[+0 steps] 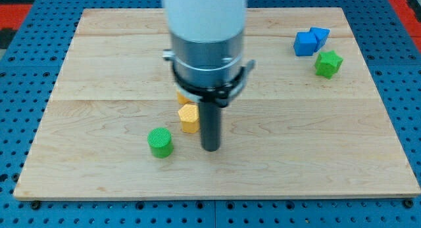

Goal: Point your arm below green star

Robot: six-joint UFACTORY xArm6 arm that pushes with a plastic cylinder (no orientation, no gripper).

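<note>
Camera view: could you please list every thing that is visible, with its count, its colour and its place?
wooden board: one, light wood, fills most of the view.
pegboard surface: one, blue with holes, around the board.
blue blocks: apparently two, touching, near the view's top right.
green star: one, green, just below and right of the blue blocks.
green cylinder: one, green, lower left of centre.
yellow block: one, yellow, centre, just left of the rod.
orange block: one, orange, above the yellow one, mostly hidden by the arm.
arm: one, white and grey, top centre.
my tip: one, dark, right of the green cylinder, far from the star.
</note>
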